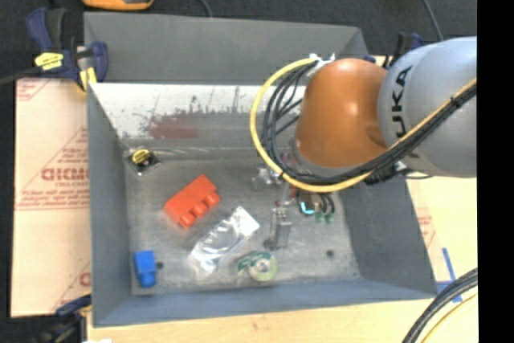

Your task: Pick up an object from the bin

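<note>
Pincer (pixel 279 230), open or closed I cannot tell, hangs near one clear bag (pixel 223 237), one green ring (pixel 259 266), one orange block (pixel 191 201).

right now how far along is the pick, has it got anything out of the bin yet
Done: the arm is in over the bin, its gripper hanging low beside the clear plastic bag and near the greenish round piece. In hand: nothing I can see held. Left: the grasp and the lift; the orange block and blue block also lie on the floor.
</note>
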Motion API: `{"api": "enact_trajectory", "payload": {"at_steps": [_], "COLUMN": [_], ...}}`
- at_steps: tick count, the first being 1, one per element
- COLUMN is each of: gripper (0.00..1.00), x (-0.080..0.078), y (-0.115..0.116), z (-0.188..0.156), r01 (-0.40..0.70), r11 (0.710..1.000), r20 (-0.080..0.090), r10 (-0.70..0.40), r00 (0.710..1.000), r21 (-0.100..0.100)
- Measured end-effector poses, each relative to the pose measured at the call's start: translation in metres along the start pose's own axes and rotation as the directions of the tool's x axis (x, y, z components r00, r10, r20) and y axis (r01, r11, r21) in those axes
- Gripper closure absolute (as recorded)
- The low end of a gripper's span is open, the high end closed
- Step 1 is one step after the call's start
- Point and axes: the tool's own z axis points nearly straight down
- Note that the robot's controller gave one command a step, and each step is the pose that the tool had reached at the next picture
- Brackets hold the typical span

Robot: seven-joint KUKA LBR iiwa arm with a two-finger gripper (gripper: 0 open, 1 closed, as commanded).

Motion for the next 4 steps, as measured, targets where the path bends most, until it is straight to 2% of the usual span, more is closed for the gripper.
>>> {"api": "enact_trajectory", "payload": {"at_steps": [1,2,3,4], "gripper": [0.0,1.0,1.0,1.0], "x": [-0.005,-0.006,0.002,-0.001], "y": [0.05,0.049,0.065,0.06], "z": [0.116,0.112,0.012,-0.073], "r01": [0.346,0.341,0.363,0.372], "r11": [0.938,0.94,0.932,0.928], "r20": [0.001,0.0,0.012,0.013], "r10": [-0.346,-0.341,-0.363,-0.372], "r00": [0.938,0.94,0.932,0.928], "r21": [0.003,0.002,0.004,0.006]}}
